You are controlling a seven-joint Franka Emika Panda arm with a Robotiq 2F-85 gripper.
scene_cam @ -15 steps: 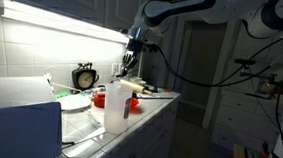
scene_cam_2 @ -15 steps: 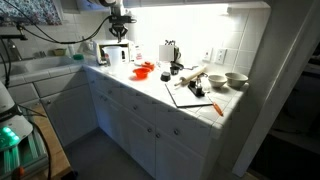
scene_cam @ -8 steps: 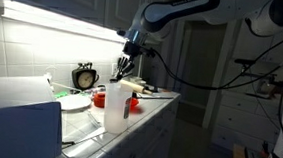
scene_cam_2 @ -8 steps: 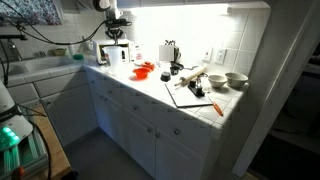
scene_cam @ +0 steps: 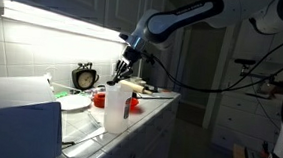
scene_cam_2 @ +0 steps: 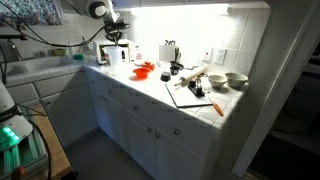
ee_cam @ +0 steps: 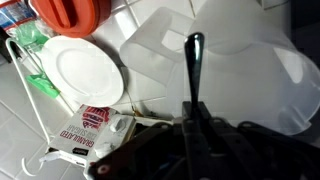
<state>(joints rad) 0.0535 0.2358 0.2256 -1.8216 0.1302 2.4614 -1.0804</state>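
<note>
My tool (ee_cam: 193, 130) is pinched shut on a thin dark rod (ee_cam: 192, 65), perhaps a utensil handle. The rod sticks straight out past the fingertips, so its end hangs over the translucent plastic jug (ee_cam: 235, 70) standing on the tiled counter (ee_cam: 150, 25). In an exterior view the tool (scene_cam: 125, 66) hangs above the counter, right over the jug. Left of the jug in the wrist view, a white plate (ee_cam: 85, 72) lies flat on the counter, with a labelled packet (ee_cam: 92, 125) near it.
</note>
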